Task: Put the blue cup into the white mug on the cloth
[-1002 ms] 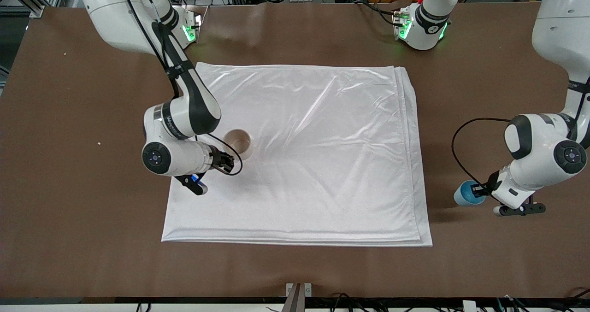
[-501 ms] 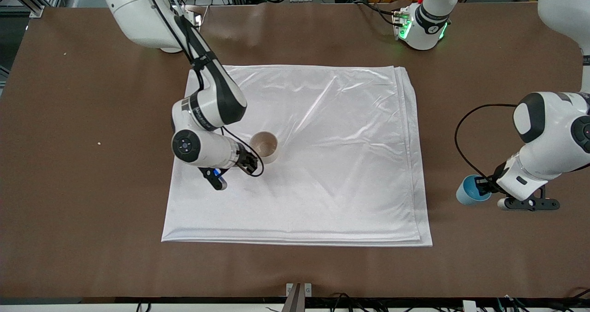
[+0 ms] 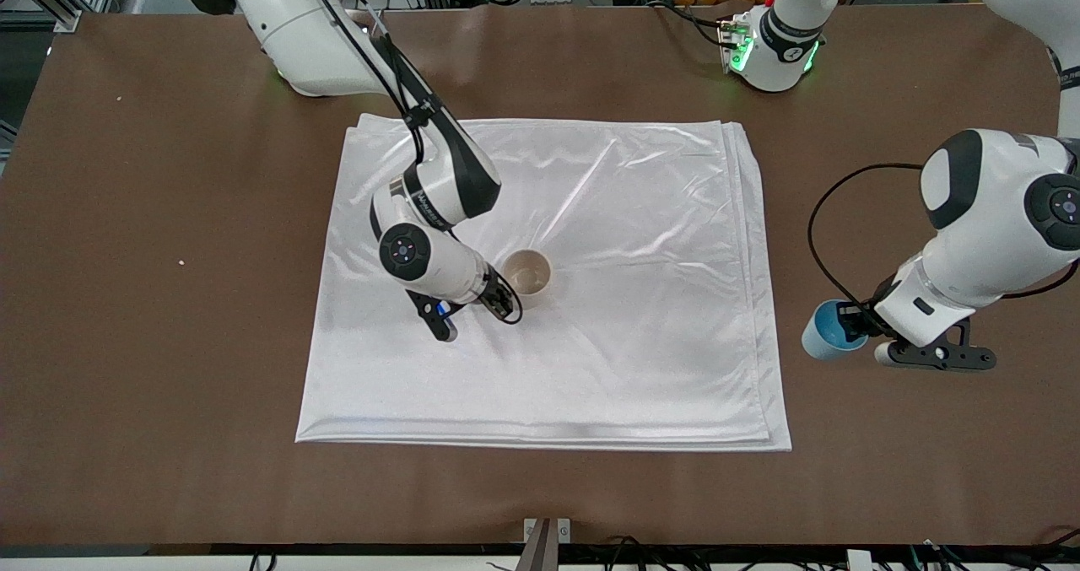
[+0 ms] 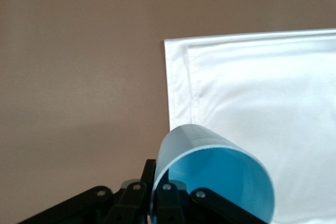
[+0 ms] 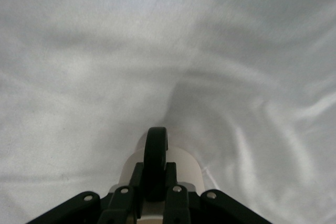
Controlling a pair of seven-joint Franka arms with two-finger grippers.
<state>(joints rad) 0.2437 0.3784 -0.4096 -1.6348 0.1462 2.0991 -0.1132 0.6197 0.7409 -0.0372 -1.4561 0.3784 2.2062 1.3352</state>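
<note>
Two arms were working when I checked: the right tool [image 3: 504, 299] had its fingers clamped on the black loop handle of the white mug [image 3: 528, 272], over the middle of the cloth [image 3: 633, 318]. Toward the left arm's end, the left tool [image 3: 854, 325] gripped the blue cup [image 3: 825, 333], tilted, above the bare brown counter [image 3: 169, 343] just beside the cloth's edge.

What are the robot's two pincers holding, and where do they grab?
The left pincer grips the blue cup by its rim, above the table. The right pincer pinches the white mug by its black handle, over the cloth.
</note>
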